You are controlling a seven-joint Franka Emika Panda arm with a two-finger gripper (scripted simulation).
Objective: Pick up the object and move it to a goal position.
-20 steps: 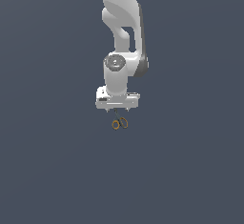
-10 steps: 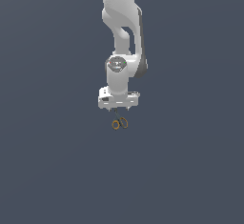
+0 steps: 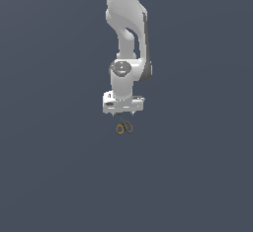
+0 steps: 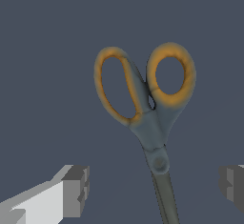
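Note:
The scissors (image 3: pixel 124 127) lie on the dark grey floor, with two orange-brown loop handles (image 4: pixel 143 82) and a dark grey blade (image 4: pixel 166 197). In the exterior view only the handles show; the blades are hidden under the white hand. My gripper (image 3: pixel 120 114) hangs just above the blade end. In the wrist view my gripper (image 4: pixel 155 186) is open, with one finger (image 4: pixel 74 189) on each side of the blade and pivot, and the other fingertip (image 4: pixel 232 182) at the frame edge. Neither finger touches the scissors.
Plain dark grey ground all around. The white arm (image 3: pixel 127 38) rises straight up above the hand. No other objects show.
The arm has come down slightly toward the scissors. The scissors have not moved.

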